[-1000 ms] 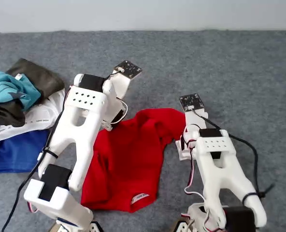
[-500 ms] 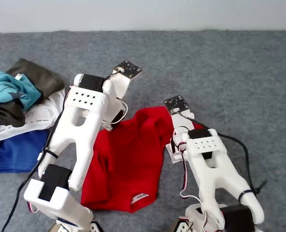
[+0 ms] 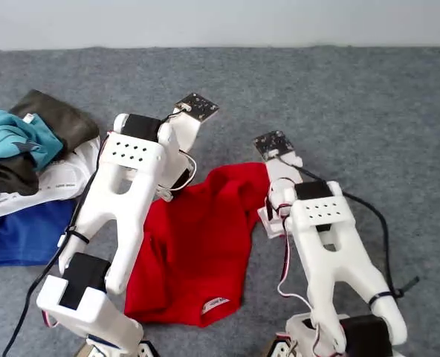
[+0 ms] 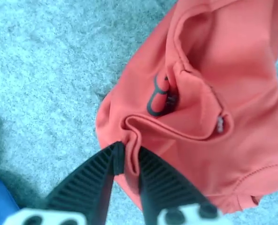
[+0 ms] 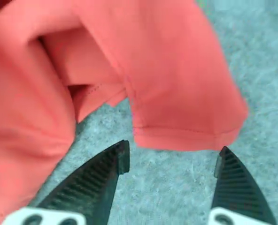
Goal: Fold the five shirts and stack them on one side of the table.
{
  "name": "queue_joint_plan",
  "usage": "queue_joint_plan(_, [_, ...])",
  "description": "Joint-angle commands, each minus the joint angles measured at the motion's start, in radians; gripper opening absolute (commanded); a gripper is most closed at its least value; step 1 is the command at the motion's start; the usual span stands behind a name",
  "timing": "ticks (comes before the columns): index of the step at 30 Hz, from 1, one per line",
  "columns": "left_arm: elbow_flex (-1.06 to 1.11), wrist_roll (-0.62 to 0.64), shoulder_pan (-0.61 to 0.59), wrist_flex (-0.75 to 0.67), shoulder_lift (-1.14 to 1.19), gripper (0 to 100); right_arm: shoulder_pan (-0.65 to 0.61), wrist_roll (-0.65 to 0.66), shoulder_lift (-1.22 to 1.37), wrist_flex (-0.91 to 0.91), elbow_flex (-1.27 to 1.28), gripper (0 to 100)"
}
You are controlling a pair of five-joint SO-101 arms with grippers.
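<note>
On the far left of the grey fuzzy surface [image 3: 369, 97] sits a heap of soft cloth shirts [image 3: 34, 175], teal, brown, white and blue. Beside it the white left arm [image 3: 123, 201] leans over the crumpled red cloth shirt [image 3: 198, 238], which lies in the middle. The left jaws are pressed together on a fold at its edge. Farther right, by the white right arm [image 3: 328, 238], the right jaws are spread wide over a red sleeve hem [image 5: 176, 133].
</note>
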Motion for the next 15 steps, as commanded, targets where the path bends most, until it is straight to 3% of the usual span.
queue_joint_plan(1, [-0.002, -0.014, -0.009, -0.009, -0.046, 1, -0.074, 0.031, 0.005, 0.018, -0.032, 30.1])
queue_joint_plan(4, [-0.002, -0.014, -0.009, -0.006, -0.046, 1, -0.131, 0.034, 0.005, -0.012, 0.002, 24.8])
queue_joint_plan(8, [-0.002, -0.014, -0.009, -0.005, -0.046, 1, -0.102, 0.031, 0.005, -0.059, 0.031, 15.8])
queue_joint_plan(15, [-0.002, -0.014, -0.009, -0.005, -0.046, 1, 0.002, 0.029, 0.005, -0.070, 0.037, 18.0])
